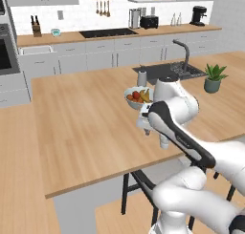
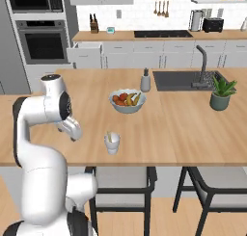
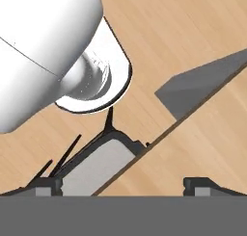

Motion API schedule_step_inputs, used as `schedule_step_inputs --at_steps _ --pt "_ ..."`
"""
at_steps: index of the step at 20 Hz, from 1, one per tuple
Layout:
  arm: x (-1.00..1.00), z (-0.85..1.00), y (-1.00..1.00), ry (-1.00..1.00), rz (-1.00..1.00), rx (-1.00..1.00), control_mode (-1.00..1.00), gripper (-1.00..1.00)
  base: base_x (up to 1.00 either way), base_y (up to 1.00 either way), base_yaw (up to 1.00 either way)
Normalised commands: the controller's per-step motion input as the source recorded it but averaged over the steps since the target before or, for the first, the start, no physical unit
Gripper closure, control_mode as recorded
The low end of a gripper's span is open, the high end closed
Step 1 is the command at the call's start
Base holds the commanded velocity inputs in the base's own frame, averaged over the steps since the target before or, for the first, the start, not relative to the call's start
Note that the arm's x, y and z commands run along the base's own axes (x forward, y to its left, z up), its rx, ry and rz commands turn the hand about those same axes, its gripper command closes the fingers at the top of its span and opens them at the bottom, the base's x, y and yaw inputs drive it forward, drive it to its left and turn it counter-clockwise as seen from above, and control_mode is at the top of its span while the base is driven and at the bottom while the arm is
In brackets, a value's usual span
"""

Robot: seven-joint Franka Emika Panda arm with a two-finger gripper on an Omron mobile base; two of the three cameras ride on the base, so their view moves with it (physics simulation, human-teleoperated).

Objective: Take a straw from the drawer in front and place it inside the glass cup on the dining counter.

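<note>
Dining counter (image 2: 58,148): large island, light wooden top, grey sides; carries the items listed below.

Glass cup (image 2: 112,142): small, pale, translucent, upright on the wooden top near the front edge, forward of the fruit bowl and well apart from it. In the left base view, partly hidden behind the arm (image 1: 164,143).

Straw (image 2: 109,135): thin yellowish sliver inside the cup, leaning against the rim and rising just above it; too small to tell more.

Fruit bowl (image 2: 127,101): whitish, filled with red, orange and yellow fruit, near the middle of the top.

Grey cylinder (image 2: 145,81): upright, behind the bowl, just beside the sink (image 2: 185,81).

Faucet (image 2: 201,61): dark, curved, at the sink's near side.

Potted plant (image 2: 221,95): green leaves, grey pot, right of the sink.

Drawer (image 2: 88,48): light grey, pulled open, white inside, in the back cabinet row right of the oven (image 2: 42,40).

Knife block (image 2: 94,24): on the back worktop, above the drawer.

Stools (image 2: 120,182): two, dark frames and grey seats, tucked under the front edge of the island.

Gripper (image 3: 124,186): fingers (image 3: 46,184) spread wide apart, pinching nothing; held over the front edge of the island, to the left of the cup and apart from it.
</note>
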Motion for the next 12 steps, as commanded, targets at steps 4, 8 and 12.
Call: schedule_step_inputs --at_steps 4,8,12 --pt "-0.83 0.00 0.63 -0.37 0.00 -0.46 -1.00 -1.00 0.00 0.00 0.00" --pt "-0.26 0.10 0.04 -0.17 0.00 -0.03 -1.00 -1.00 0.00 0.00 0.00" --pt "-0.03 0.02 0.00 -0.11 0.00 0.00 -1.00 -1.00 0.00 0.00 0.00"
